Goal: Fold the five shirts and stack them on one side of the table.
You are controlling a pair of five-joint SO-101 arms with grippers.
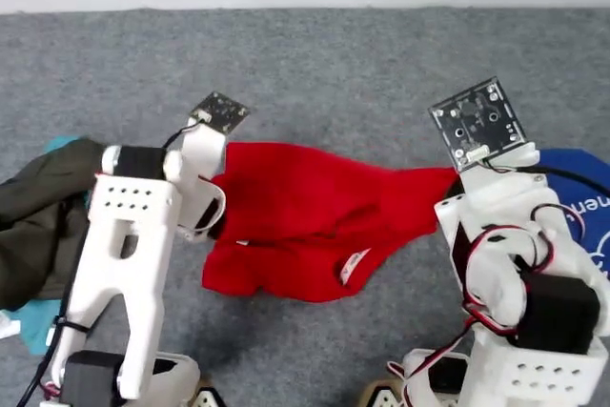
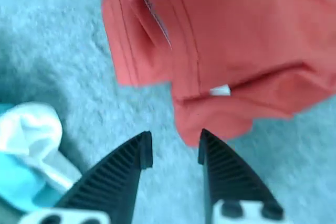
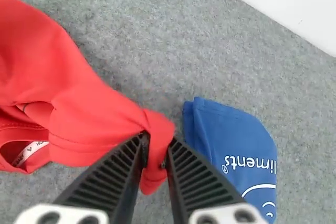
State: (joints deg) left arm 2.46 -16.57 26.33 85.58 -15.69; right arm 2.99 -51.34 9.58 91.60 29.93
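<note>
A crumpled red shirt (image 1: 305, 216) lies in the middle of the grey carpeted table, its collar label facing up. My right gripper (image 3: 155, 150) is shut on the shirt's right corner, and the cloth (image 3: 58, 93) stretches away from it. At the shirt's left edge my left gripper (image 2: 175, 148) stands open, with a fold of red shirt (image 2: 236, 51) just past its fingertips and carpet showing in the gap. From above, the left gripper (image 1: 212, 221) is mostly hidden under its arm.
A dark olive shirt (image 1: 38, 216) lies heaped on a teal one (image 1: 33, 321) at the left edge. A folded blue shirt (image 1: 581, 188) with white print sits at the right, close beside the right gripper. Teal and white cloth (image 2: 26, 145) lies near the left gripper. Bare carpet stretches behind.
</note>
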